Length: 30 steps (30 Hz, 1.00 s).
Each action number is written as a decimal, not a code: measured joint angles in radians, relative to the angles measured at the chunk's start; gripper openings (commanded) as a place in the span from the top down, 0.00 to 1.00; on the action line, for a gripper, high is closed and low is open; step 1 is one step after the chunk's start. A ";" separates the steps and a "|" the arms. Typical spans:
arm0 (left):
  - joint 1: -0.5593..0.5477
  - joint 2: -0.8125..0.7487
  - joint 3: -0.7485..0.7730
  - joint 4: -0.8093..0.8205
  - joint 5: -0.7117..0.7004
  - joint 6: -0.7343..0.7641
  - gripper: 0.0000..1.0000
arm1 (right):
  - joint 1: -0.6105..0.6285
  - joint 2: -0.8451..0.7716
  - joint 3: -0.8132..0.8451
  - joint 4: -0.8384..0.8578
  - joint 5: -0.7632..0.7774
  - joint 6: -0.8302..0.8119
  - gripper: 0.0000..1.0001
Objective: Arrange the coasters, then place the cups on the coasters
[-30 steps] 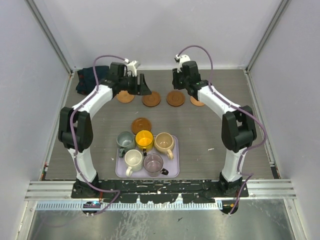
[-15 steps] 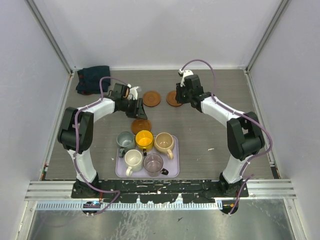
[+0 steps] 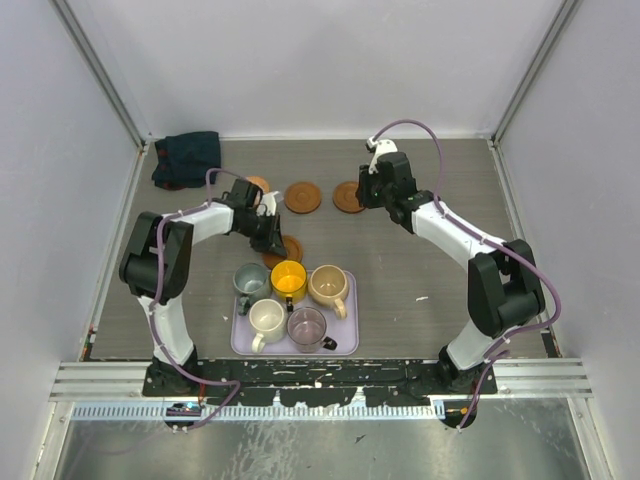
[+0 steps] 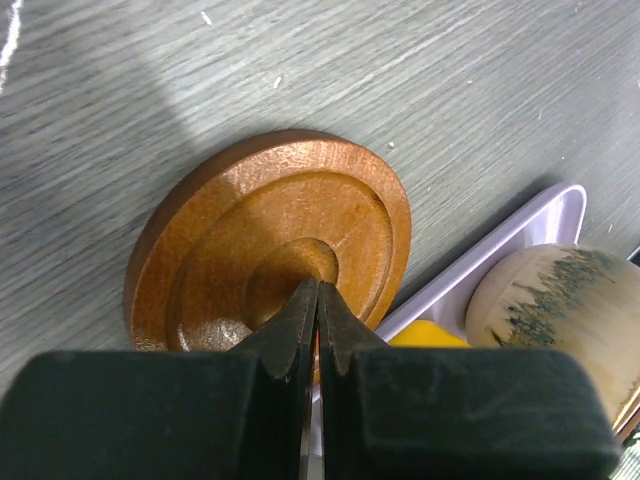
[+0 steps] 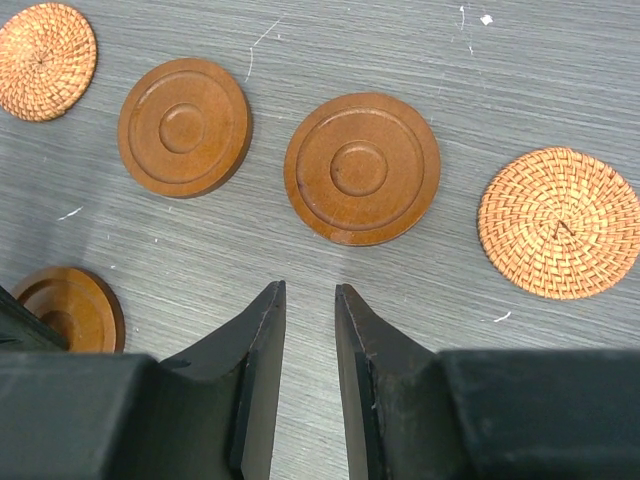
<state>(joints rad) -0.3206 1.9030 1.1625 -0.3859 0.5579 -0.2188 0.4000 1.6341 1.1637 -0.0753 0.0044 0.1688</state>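
Looking back a second, we find the left gripper (image 3: 271, 237) has left the far row of coasters and come down toward the lavender rectangular tray (image 3: 351, 320). Its fingers, parted then, are now pressed together with nothing between them. In the left wrist view their tips meet at the central recess of a round brown wooden coaster with ringed grooves (image 4: 270, 245); we cannot tell whether they touch it. This coaster lies alone, just beside the tray's far edge.

The right gripper (image 5: 308, 292) has drawn slightly back from the row. Its jaws stand apart as before, empty, above bare table.

The row itself has not shifted: a woven rattan disc (image 5: 45, 60), two grooved wooden discs (image 5: 185, 125) (image 5: 362, 167) and a second woven rattan disc (image 5: 558, 222).

The five mugs stay on the tray: grey-green (image 3: 250, 281), yellow-orange (image 3: 289, 280), tan-beige (image 3: 328, 285), cream-white (image 3: 267, 318) and translucent mauve (image 3: 307, 325).

The grey wood-grain table (image 3: 420, 260) shows small white scuffs. A dark crumpled cloth (image 3: 187, 158) sits in its far left corner. Plain pale walls (image 3: 320, 70) enclose it, and a metal rail (image 3: 320, 380) runs along the near edge.
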 measured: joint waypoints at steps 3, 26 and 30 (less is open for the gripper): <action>0.006 0.020 0.023 -0.020 -0.002 -0.001 0.96 | 0.000 0.000 -0.001 0.000 0.007 0.000 0.67; 0.294 0.149 0.274 -0.149 -0.137 0.003 0.92 | 0.000 0.041 0.007 -0.029 0.063 -0.002 0.67; 0.349 0.189 0.353 -0.186 -0.184 0.024 0.91 | 0.000 0.060 0.015 -0.037 0.070 -0.006 0.67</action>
<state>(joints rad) 0.0284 2.0918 1.5158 -0.5720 0.3737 -0.1944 0.4000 1.6939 1.1786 -0.1127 0.0746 0.1631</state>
